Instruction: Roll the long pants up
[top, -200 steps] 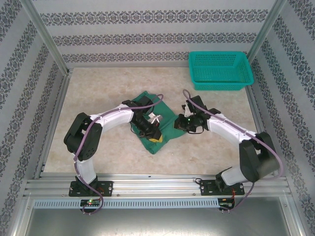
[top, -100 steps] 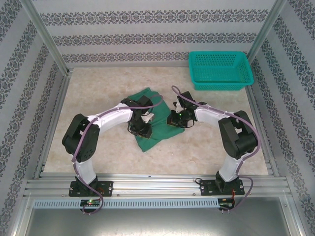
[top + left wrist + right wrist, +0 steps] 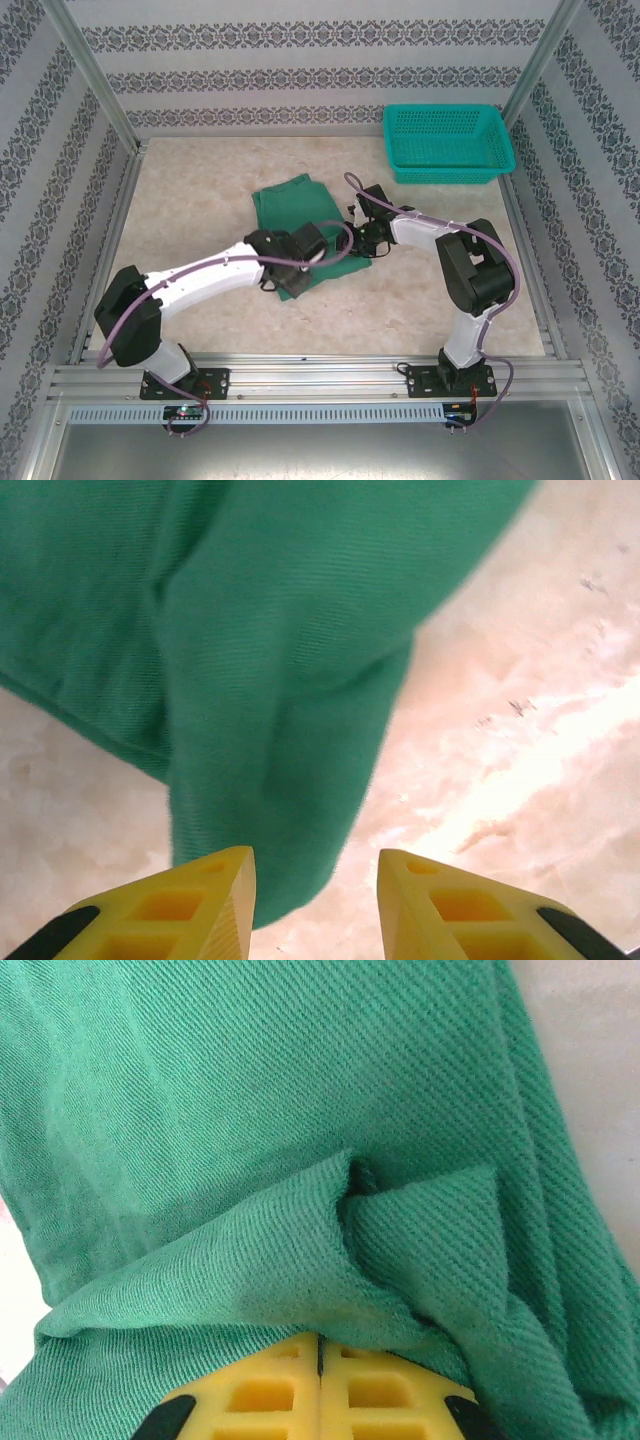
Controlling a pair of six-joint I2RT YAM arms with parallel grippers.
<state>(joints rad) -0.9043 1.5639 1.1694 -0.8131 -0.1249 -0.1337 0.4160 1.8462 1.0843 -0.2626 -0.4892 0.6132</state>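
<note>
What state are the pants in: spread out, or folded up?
Folded up. The pants form one compact patch, no legs stretched out, and both wrist views show overlapping layers.

Top camera looks down from behind — wrist cameras sit close on the long pants [image 3: 290, 205].

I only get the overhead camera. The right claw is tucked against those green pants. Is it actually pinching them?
Observer: Yes. In its wrist camera the right gripper has its yellow fingers pressed together, with a fold of the pants puckered at their tips.
Operator: And the left one, hidden under its arm?
Observer: The left gripper has its fingers apart, not clamped on anything. A corner of the cloth lies just ahead of the gap.
</note>
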